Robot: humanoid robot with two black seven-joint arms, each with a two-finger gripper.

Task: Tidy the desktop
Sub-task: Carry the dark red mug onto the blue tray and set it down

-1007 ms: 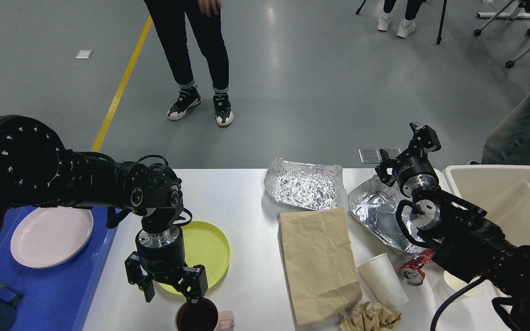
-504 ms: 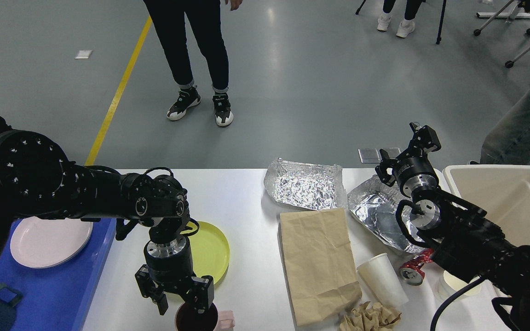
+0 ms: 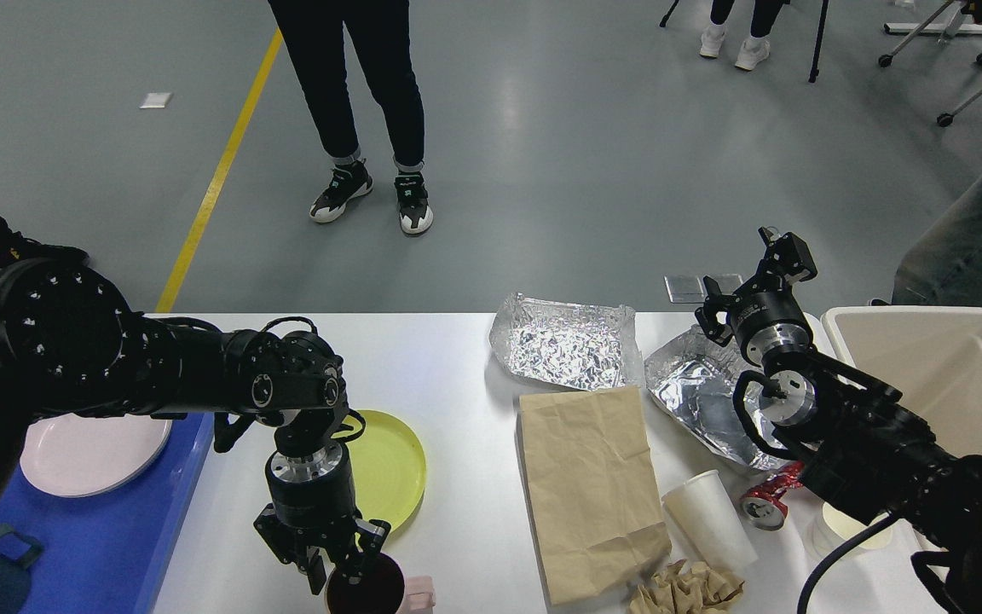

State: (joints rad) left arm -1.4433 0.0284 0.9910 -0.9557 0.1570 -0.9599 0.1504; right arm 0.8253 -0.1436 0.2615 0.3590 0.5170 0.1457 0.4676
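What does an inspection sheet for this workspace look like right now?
Surface: desktop white, crowded.
Job's things: yellow plate, pink mug, paper bag, two foil sheets.
Clutter: paper cup lying down, crushed can, crumpled paper.
Hands: left hand at the mug rim, closure unclear; right hand raised, open, empty.
Cables: black cable on right arm.
Surroundings: blue tray, beige bin, people standing.

two black jointed arms, silver wrist collars, looping black cables, perhaps tiny pale screws on housings
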